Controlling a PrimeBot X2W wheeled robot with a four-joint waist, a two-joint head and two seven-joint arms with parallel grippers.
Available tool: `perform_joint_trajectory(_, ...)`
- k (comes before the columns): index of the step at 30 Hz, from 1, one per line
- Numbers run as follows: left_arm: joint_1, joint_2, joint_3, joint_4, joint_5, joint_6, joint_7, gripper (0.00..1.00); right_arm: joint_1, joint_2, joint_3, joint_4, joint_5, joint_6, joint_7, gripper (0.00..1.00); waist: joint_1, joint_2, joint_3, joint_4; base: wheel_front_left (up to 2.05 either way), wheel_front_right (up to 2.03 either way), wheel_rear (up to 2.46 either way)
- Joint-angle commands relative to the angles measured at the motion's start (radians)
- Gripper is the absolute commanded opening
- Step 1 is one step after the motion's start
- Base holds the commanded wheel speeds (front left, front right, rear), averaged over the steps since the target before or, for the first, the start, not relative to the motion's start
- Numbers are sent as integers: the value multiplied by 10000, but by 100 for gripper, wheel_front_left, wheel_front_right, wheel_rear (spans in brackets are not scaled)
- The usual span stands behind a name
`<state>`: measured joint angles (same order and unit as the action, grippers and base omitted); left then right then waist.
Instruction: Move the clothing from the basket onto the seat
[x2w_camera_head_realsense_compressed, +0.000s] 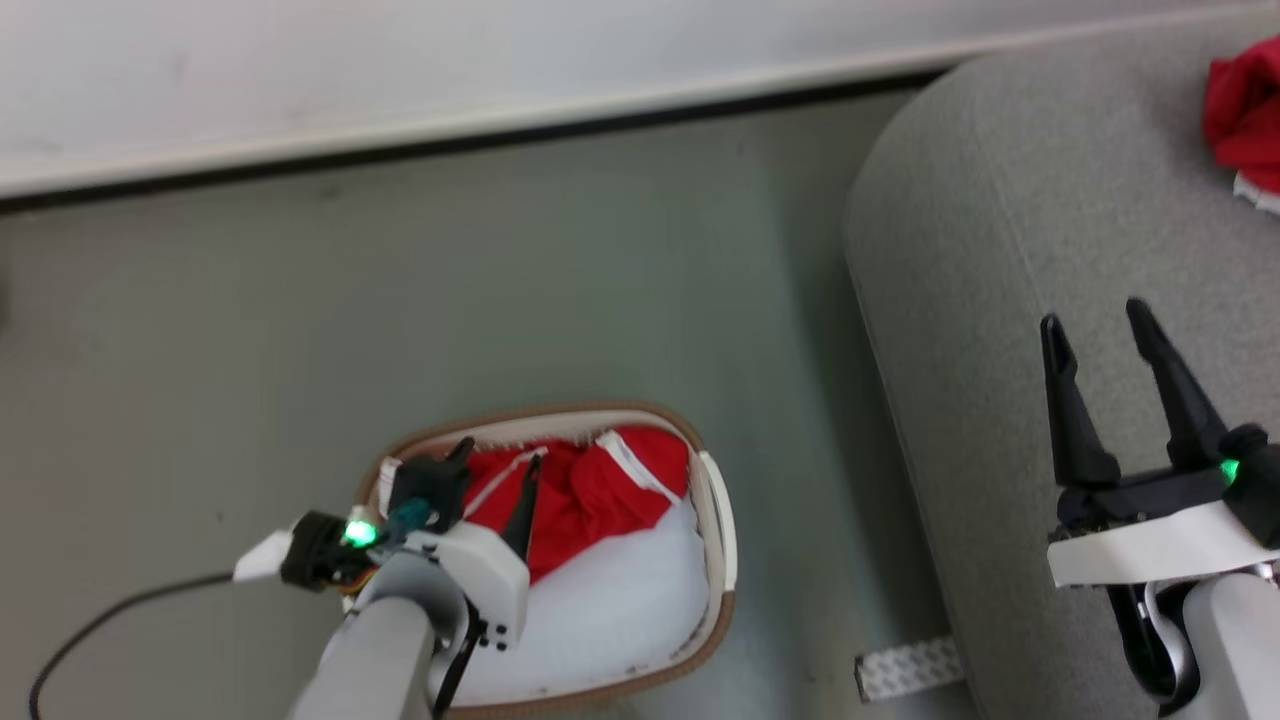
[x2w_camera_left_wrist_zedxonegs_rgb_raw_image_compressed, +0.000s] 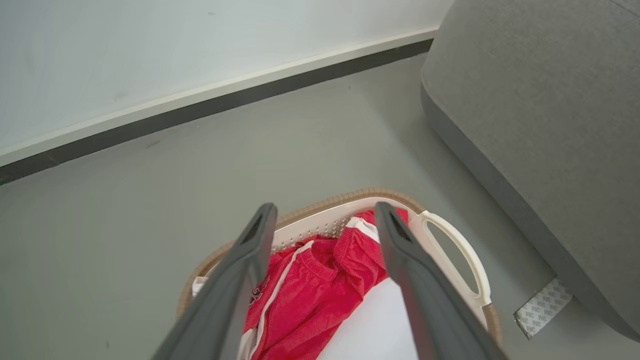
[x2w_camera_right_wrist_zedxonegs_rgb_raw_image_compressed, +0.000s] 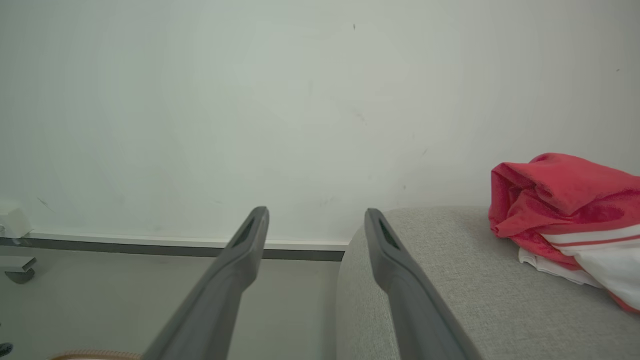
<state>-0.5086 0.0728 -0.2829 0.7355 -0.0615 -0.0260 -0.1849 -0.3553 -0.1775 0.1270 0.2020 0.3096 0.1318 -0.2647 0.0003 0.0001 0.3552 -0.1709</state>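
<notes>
Red sportswear (x2w_camera_head_realsense_compressed: 600, 490) lies bunched at the far end of the laundry basket (x2w_camera_head_realsense_compressed: 722, 560), under the wide-spread left gripper (x2w_camera_head_realsense_compressed: 502, 450), which should sink into a thick fold, not the white lining (x2w_camera_head_realsense_compressed: 620, 600); the right gripper (x2w_camera_head_realsense_compressed: 1091, 312) hangs spread above the sofa (x2w_camera_head_realsense_compressed: 960, 250).

Bright, even, diffuse light; a soft shadow on the floor (x2w_camera_head_realsense_compressed: 500, 280) beside the sofa (x2w_camera_head_realsense_compressed: 1000, 250); head view slightly soft.

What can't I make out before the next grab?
Head view: the left gripper and forearm cover the near-left part of the basket; anything beneath is hidden.
Head view: the garment on the seat is cut off by the right edge.
Left wrist view: a finger partly hides the crest on the clothing.
</notes>
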Motion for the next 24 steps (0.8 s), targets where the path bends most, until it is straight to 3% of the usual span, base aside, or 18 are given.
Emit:
perform_joint_trajectory(1,-467,3,-159,399,249,32,65,100,-263,50,-63,-141,95,-22,5,100,-3,-1,1359,-496,0,0,0)
perform_joint_trajectory(8,-2379,-72,-805,2652,839,242,794,100,-975,306,-306,-832,219,-22,5,100,-3,-1,3131,-841,0,0,0)
perform_joint_trajectory(14,-3394,65,-920,3781,986,574,1006,100,-1381,412,-318,-1283,248,-22,5,100,-3,-1,4140,-1087,0,0,0)
perform_joint_trajectory(18,-4074,354,-913,4408,1123,1232,1067,100,-1566,438,-342,-1587,282,-22,5,100,-3,-1,4689,-1235,0,0,0)
perform_joint_trajectory(20,-4547,496,-905,4673,1206,1807,925,100,-1589,443,-424,-1779,274,-22,5,100,-3,-1,5007,-1280,0,0,0)
perform_joint_trajectory(24,-4868,611,-889,4864,1161,2086,782,100,-1538,464,-457,-1883,273,-22,5,100,-3,-1,5226,-1293,0,0,0)
